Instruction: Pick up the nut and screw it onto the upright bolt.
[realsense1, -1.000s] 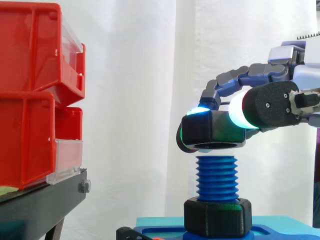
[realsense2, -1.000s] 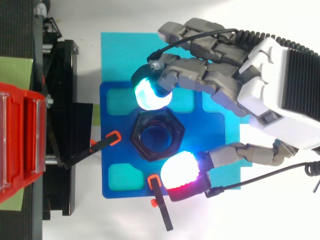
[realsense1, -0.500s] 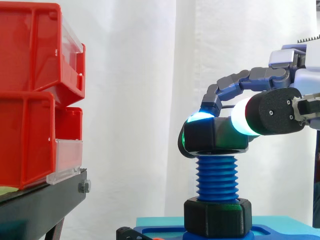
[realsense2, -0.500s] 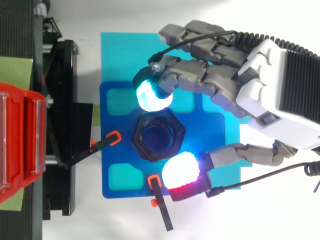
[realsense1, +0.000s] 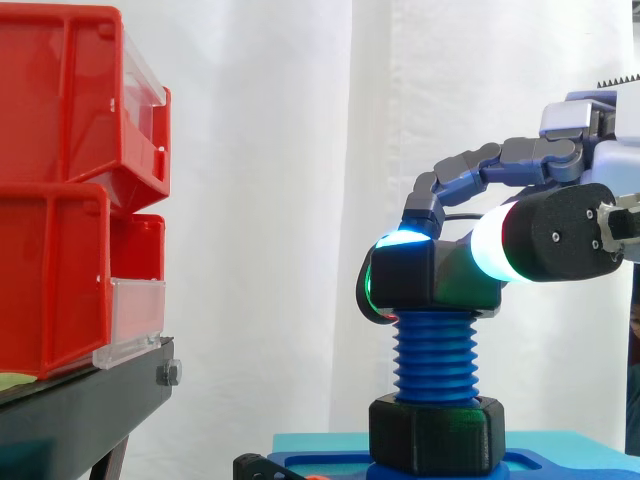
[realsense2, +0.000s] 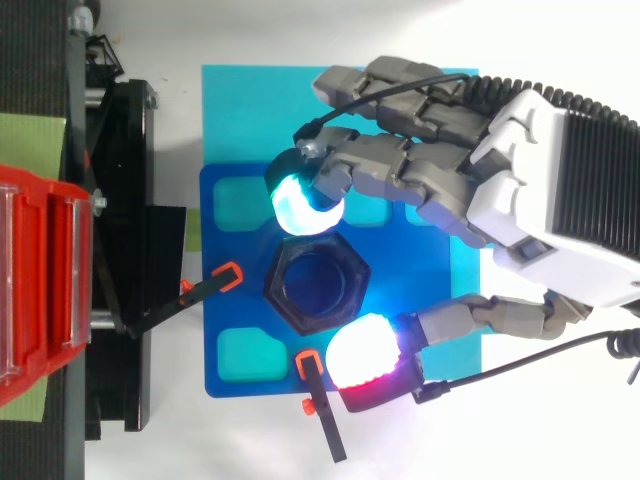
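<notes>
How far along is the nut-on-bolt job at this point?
Done: the black nut is picked up, pinched between the fingertips of the hand. In hand: it sits on top of the blue upright bolt. Left: screwing it down; the threads below it are bare.

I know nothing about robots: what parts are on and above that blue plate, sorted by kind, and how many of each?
Blue threaded upright bolt: 1
Black hexagonal nuts: 2, one pinched in the hand, one at the bolt's foot
Orange-tipped black clamps: 2
Total: 5
</notes>
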